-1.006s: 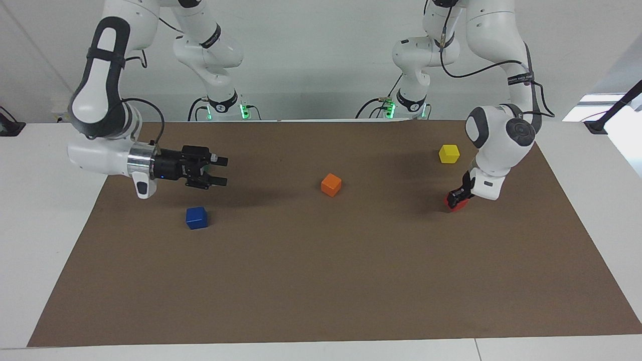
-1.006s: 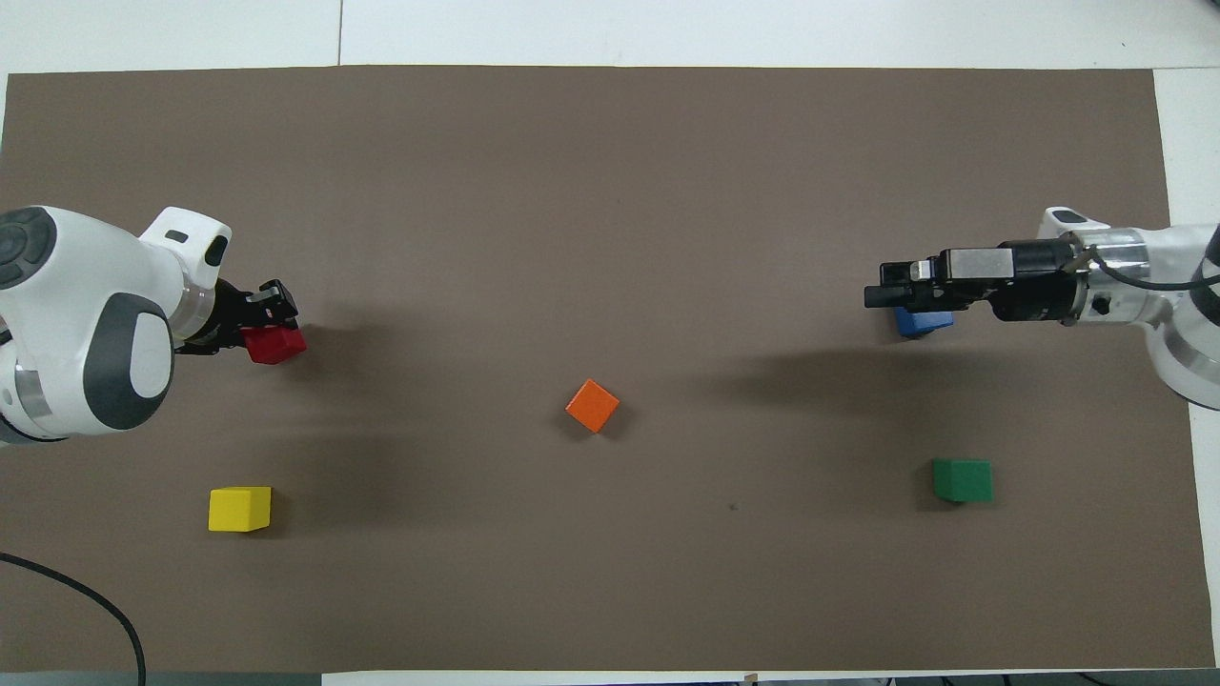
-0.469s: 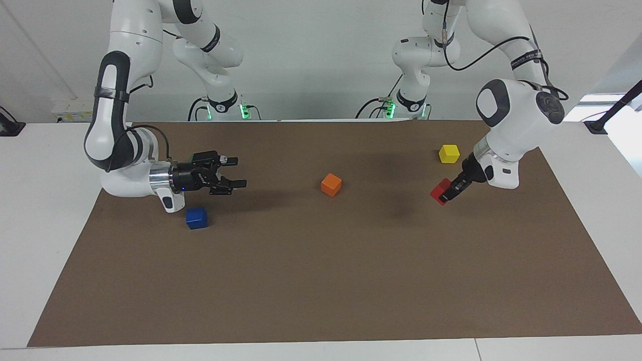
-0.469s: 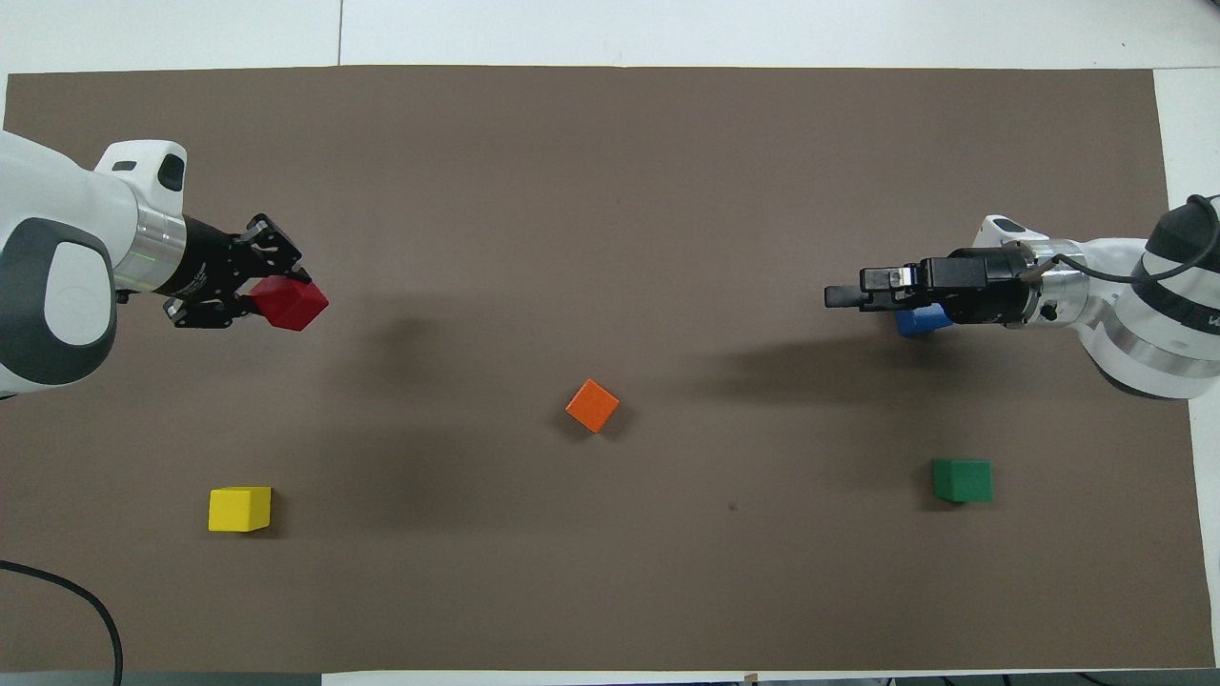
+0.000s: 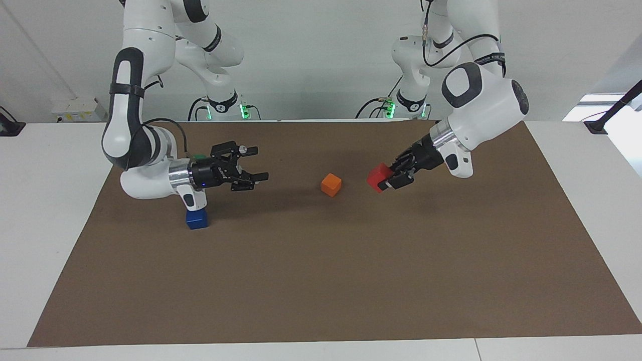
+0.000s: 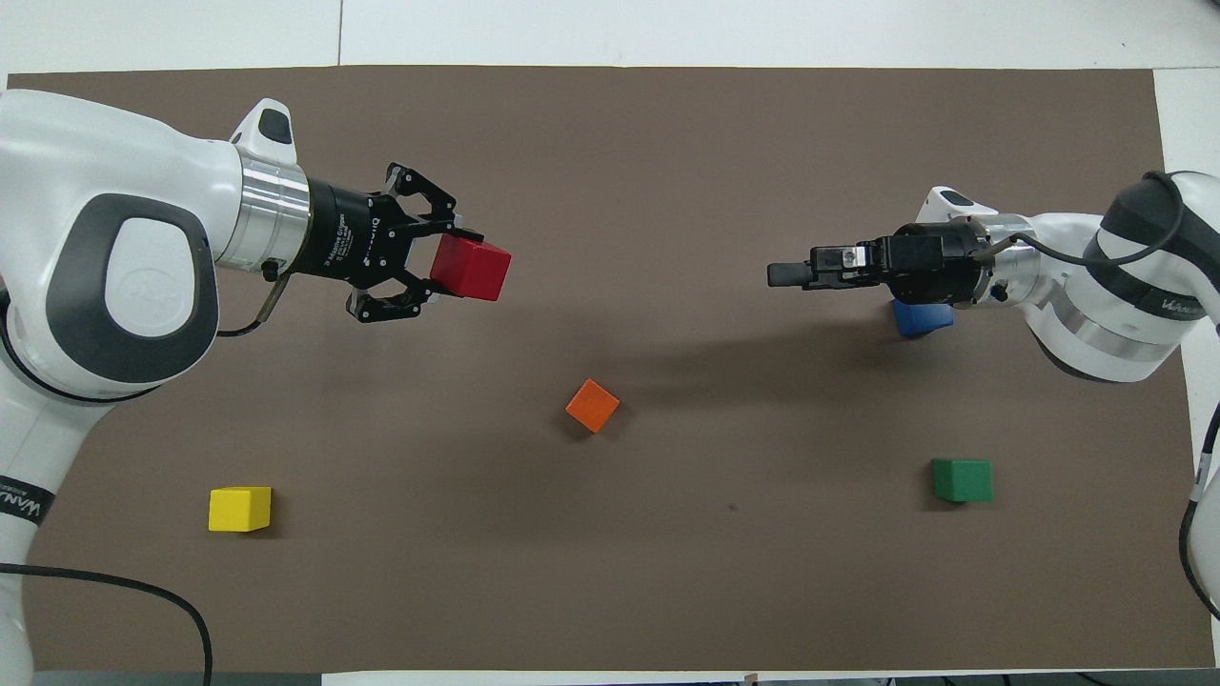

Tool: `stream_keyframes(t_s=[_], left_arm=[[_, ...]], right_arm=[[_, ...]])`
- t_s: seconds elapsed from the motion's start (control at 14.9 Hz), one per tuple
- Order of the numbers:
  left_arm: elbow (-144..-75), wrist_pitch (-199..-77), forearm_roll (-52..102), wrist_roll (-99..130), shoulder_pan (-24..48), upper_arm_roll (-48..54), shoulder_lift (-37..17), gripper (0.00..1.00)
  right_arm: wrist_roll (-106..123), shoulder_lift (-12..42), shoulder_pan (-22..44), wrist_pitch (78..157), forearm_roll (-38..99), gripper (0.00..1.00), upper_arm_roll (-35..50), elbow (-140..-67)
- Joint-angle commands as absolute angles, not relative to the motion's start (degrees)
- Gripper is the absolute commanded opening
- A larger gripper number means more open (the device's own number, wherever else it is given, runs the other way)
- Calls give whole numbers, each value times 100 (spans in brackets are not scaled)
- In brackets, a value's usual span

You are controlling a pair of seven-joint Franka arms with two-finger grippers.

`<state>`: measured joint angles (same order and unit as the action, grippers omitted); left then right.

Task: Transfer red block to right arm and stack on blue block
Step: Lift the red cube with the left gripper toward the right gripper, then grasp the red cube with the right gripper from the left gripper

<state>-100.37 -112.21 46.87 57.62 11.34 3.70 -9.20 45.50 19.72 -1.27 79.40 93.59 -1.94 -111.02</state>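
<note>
Red block (image 5: 377, 177) now held in left gripper

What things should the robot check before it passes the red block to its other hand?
1. Red block gripped in the left gripper, raised above the mat: ok.
2. Right gripper open and pointing toward the block: ok.
3. The two grippers close enough for a handover: not ok, a wide gap remains.
4. Orange block clear of the handover path: ok; it lies on the mat between the grippers.
5. Blue block bare on top, ready for stacking: ok.
</note>
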Motion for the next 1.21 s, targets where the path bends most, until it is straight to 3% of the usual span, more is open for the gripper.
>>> stream_keyframes(t_s=[0.0, 0.13, 0.4, 0.8, 1.14], left_arm=[[-10493, -11188, 5850, 5854, 1063, 334, -616, 0], [-10809, -11450, 6255, 5958, 1221, 343, -458, 0], [-11697, -13030, 7782, 6354, 2256, 352, -185, 0], [-11760, -13386, 9463, 6495, 2540, 378, -544, 0], [-11716, -13412, 10318, 5292, 2803, 501, -756, 0]], right_arm=[[4649, 2065, -105, 7920, 9457, 100, -176, -11197], [4667, 2214, -79, 7762, 9457, 100, -176, -11223], [4676, 2215, 44, 7717, 9413, 100, -176, -11390], [4693, 2224, 114, 7585, 9413, 100, -176, -11575], [4702, 2215, 237, 7646, 9422, 100, -176, -11593]])
